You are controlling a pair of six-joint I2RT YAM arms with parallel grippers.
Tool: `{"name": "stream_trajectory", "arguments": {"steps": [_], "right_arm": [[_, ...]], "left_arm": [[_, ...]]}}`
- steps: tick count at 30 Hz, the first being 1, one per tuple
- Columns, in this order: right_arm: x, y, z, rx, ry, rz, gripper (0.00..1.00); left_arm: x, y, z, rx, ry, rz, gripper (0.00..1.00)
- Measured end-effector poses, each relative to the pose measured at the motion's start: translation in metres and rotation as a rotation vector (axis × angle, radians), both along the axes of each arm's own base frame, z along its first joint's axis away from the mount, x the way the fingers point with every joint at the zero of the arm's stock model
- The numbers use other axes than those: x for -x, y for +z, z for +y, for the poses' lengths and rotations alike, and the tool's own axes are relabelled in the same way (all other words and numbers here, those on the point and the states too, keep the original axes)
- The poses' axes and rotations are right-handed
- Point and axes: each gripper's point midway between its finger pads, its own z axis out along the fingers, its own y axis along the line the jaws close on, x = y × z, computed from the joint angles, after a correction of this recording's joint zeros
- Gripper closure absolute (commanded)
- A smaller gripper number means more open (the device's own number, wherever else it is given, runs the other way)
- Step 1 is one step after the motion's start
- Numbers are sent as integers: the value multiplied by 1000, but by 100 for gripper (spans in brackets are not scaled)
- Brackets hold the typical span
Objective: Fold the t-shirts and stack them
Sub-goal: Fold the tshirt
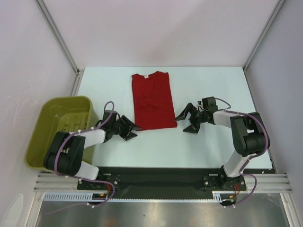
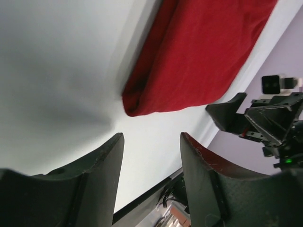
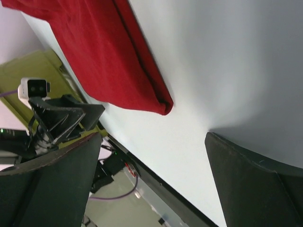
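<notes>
Red t-shirt (image 1: 151, 100) is lying flat mid-counter (image 1: 213, 90), folded into a long narrow strip with the collar toward the far edge. Left pincer (image 1: 133, 132) sits just off its near left corner, fingers spread, nothing in it. Right pincer (image 1: 185, 123) is near the near right corner, spread wider, also empty. Olive-green bin (image 1: 40, 126) sits at the counter's left edge.
</notes>
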Motion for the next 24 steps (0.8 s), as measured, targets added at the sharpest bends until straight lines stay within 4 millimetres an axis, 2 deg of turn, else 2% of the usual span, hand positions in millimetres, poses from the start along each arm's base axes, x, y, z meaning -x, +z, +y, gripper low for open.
{"name": "stream_trajectory", "arguments": {"steps": [1, 4, 9, 13, 16, 24], "right_arm": [[0, 0, 0, -3, -11, -2, 2], [-2, -1, 0, 2, -57, -10, 21], [-3, -6, 3, 8, -139, -2, 24], [-6, -7, 8, 10, -182, -3, 26], [-8, -8, 9, 16, -213, -3, 38], [-7, -13, 10, 21, -262, 27, 43]], "left_arm": [[-2, 3, 0, 3, 8, -11, 45], [-7, 10, 2, 7, 35, -45, 50], [-13, 12, 4, 8, 73, -57, 56], [-11, 6, 6, 15, 105, -31, 52], [-10, 2, 8, 9, 124, -7, 49], [-9, -5, 10, -3, 155, 31, 51]]}}
